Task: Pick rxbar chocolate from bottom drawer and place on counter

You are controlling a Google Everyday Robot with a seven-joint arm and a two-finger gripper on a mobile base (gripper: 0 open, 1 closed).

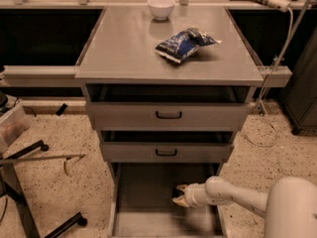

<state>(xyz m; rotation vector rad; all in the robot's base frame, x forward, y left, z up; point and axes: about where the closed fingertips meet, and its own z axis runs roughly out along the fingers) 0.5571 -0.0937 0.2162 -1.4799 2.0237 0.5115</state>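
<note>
The bottom drawer (143, 202) is pulled open, showing its flat grey floor. My gripper (179, 196) reaches into it from the right, over the floor near the middle right. A small dark flat thing, the rxbar chocolate (177, 194), sits between the two pale fingertips (181, 187), which close on it from either side. Most of the bar is hidden by the gripper. The counter (129, 43) is the broad grey top of the cabinet, well above the gripper.
A blue-and-white snack bag (184, 43) and a white bowl (161, 7) lie on the counter. Two shallower drawers with black handles (168, 115) stand slightly open above the bottom drawer. A black stand (29, 192) is on the speckled floor at left; cables hang at right.
</note>
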